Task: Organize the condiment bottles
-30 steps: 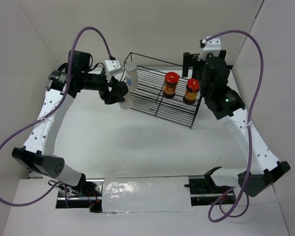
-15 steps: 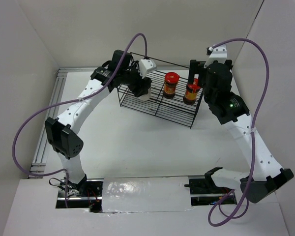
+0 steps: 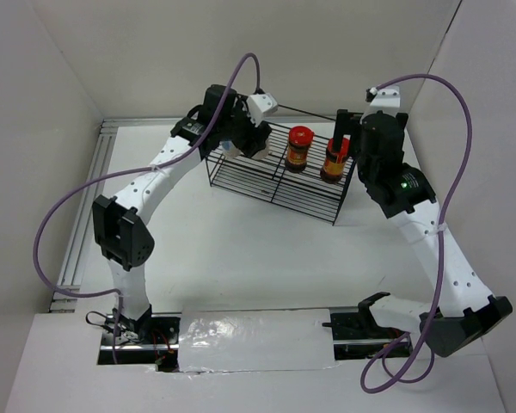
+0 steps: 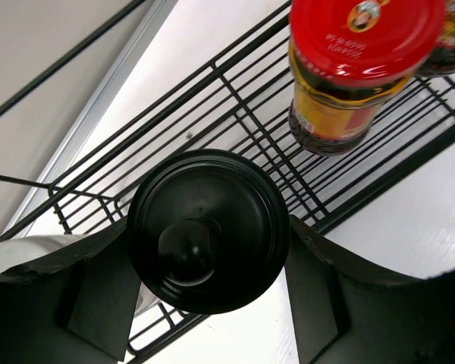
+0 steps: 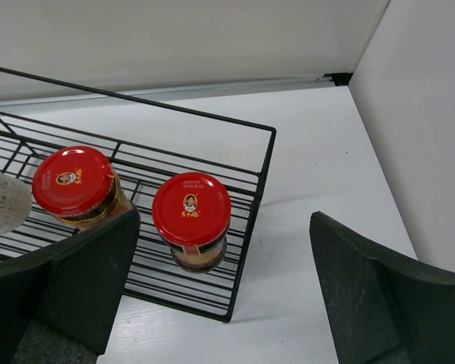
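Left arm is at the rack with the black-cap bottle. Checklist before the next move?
1. Hold: ok. The left gripper has a finger on each side of the black-capped bottle.
2. Bottle over the rack: ok. Wires show under the cap.
3. Bottle base resting on the rack: cannot tell. The cap hides the body.
4. Gap to the nearest red-lidded jar: ok. They are apart.
5. Jars upright: ok. That jar and the other red-lidded jar both stand in the rack.
6. Clear of the right gripper: ok. It is open and empty at the rack's right end.
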Robot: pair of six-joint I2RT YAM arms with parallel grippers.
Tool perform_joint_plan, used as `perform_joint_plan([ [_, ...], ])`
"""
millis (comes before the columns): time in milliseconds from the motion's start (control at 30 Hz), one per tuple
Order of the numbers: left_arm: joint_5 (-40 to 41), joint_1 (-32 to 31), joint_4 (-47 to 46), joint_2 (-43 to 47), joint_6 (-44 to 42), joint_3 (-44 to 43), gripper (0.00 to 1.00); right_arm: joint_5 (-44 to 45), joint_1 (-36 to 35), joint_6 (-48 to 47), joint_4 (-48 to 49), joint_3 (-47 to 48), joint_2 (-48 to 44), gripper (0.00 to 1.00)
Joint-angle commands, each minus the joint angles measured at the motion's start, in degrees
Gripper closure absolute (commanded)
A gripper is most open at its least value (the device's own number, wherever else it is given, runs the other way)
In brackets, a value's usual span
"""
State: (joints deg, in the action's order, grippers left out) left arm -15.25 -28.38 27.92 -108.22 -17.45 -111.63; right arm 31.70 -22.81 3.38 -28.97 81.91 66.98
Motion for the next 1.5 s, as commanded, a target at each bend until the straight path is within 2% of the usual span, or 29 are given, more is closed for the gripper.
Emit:
perform_joint_plan([
  [0,1.44,-0.1,-6.82,-1.37,1.02,-1.22,1.0,-0.06,0.75,1.28,-0.82,-0.87,-1.41,0.0],
  [333,3.03,-0.1,-8.94,-5.59,3.21,-2.54,1.0,-1.38,1.54,0.58,-0.38,-0.61,-0.54,0.0],
  [1133,4.0,0.52,-9.38,-6.82,7.43,-0.78,1.0,-3.75,3.12,0.67,-0.47,-1.93,-1.24,0.0],
  [1267,4.43,0.52,-9.2,-6.91,7.78,-0.34,0.95,-3.67,3.21,0.84,-0.74,-2.19,-1.85,0.0],
  [1467,4.26,0.78,-9.29,-6.91,8.84,-0.43,0.95,-3.84,3.3,0.84,-0.74,-2.54,-2.38,0.0],
])
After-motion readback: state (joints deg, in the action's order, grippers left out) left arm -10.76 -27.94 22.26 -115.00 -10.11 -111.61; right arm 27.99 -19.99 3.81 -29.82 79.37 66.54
